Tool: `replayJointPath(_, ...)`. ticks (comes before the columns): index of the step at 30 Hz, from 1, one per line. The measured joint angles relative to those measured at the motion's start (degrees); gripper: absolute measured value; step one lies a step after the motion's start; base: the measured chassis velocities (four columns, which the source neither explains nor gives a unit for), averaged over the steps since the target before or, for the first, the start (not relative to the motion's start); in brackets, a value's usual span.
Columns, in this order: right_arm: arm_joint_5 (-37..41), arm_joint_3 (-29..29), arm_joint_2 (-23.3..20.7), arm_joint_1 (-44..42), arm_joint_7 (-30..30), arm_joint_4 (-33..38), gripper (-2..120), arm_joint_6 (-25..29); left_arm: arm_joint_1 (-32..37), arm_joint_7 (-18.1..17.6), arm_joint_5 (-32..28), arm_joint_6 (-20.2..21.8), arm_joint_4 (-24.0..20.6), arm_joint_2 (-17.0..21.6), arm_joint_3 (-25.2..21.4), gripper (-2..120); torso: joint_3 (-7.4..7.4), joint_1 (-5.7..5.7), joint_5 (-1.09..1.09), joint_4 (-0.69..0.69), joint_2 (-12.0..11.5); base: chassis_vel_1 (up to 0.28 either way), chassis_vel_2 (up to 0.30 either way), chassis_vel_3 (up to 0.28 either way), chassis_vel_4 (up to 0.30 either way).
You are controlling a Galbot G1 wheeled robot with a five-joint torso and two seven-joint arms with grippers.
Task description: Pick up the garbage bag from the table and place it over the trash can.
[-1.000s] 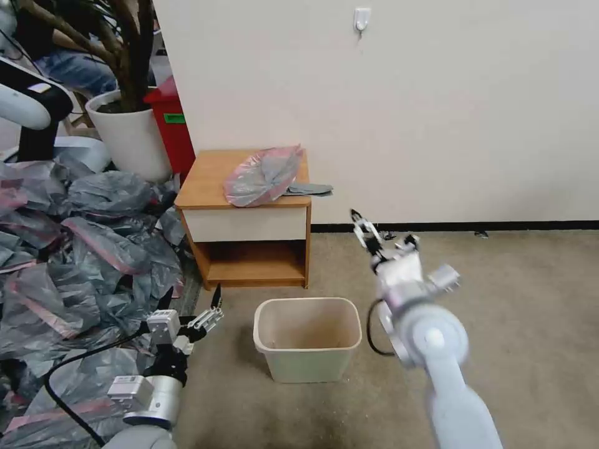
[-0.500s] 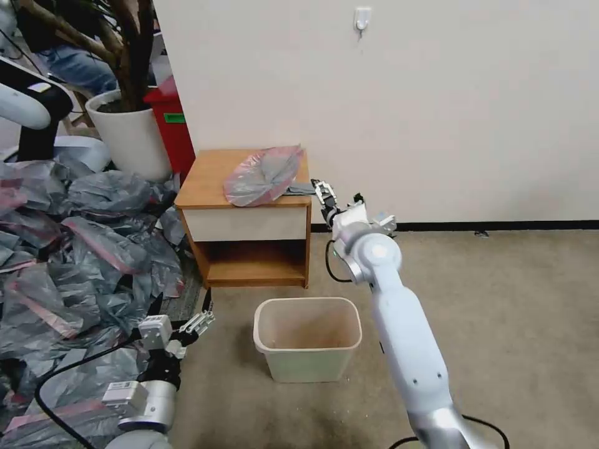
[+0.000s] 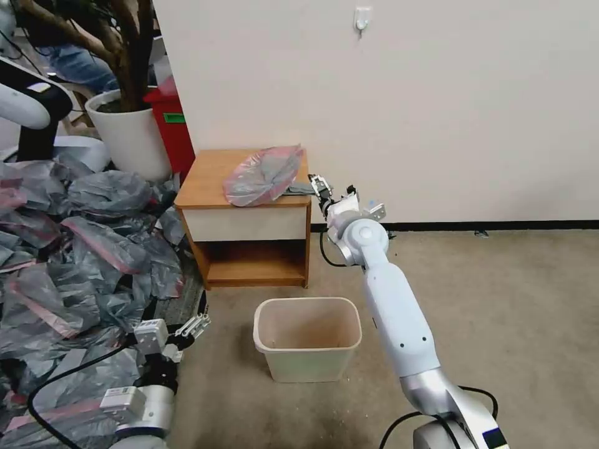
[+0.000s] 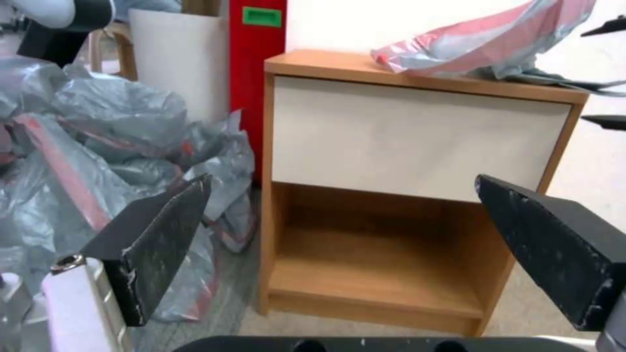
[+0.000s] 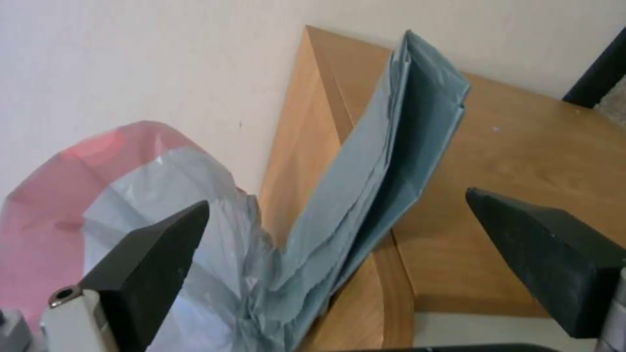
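Grey plastic with a pink rim, the garbage bag (image 3: pixel 262 176) lies on top of the nightstand (image 3: pixel 212 181), its folded grey tail hanging over the edge. I have my right gripper (image 3: pixel 319 187) at that edge, jaws spread either side of the tail. My left gripper (image 3: pixel 193 325) waits low beside the cream trash can (image 3: pixel 307 368), fingers spread.

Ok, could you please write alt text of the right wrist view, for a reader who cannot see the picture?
The right claw is open, with the folded grey tail of the garbage bag lying between its two dark fingers, not yet gripped. The bag's pink-rimmed end bulges to one side, and it rests on the light-brown wooden table against a pale wall.
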Motion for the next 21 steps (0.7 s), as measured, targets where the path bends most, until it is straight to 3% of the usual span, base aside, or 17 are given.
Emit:
replayJointPath(12, -1.12, 0.2, 0.43, 2.14, -0.83, -3.53, 96, 0.65, 0.71, -0.03, 0.71, -0.63, -0.21, 0.01, -0.8, 100, 0.0, 0.0, 0.0, 0.0, 0.0, 0.0, 0.0, 0.0, 0.0)
replayJointPath(21, -1.97, 0.51, 0.46, 2.97, -1.77, -5.24, 73, 1.25, 1.37, -0.03, 1.34, -0.99, -0.47, 0.14, -1.42, 100, 0.0, 0.0, 0.0, 0.0, 0.0, 0.0, 0.0, 0.0, 0.0)
